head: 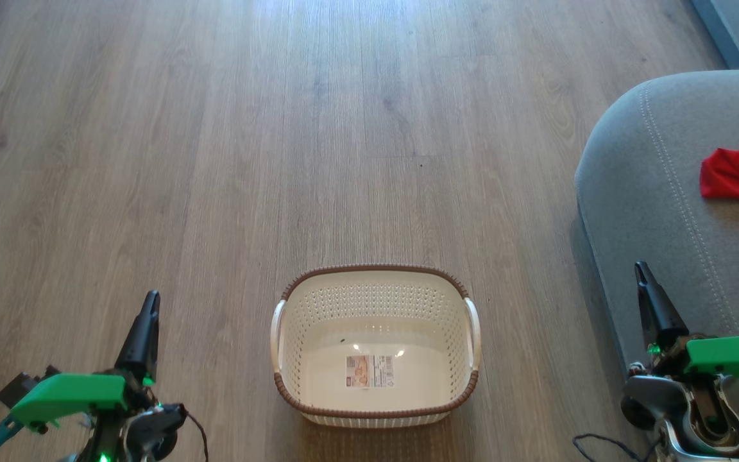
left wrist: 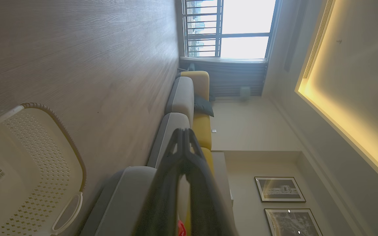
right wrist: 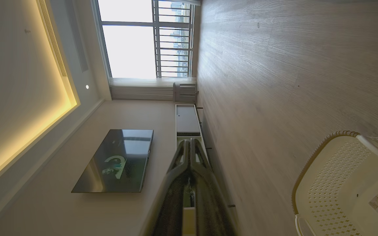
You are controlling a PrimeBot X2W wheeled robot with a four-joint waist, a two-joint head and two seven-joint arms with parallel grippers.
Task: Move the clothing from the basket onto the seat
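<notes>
Red clothing (head: 738,173) lies on the grey seat (head: 639,192) at the right, while the cream basket (head: 376,268) on the wooden floor (head: 280,160) holds just its label sticker (head: 369,371), so the task looks done. Left claw (head: 150,301) and right claw (head: 641,269) flank the basket, each pressed together on nothing, probably because no garment needs lifting.

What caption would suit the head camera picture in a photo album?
Basket empty on the wooden floor, red clothing on the grey seat, left hand and right hand shut, holding nothing.
</notes>
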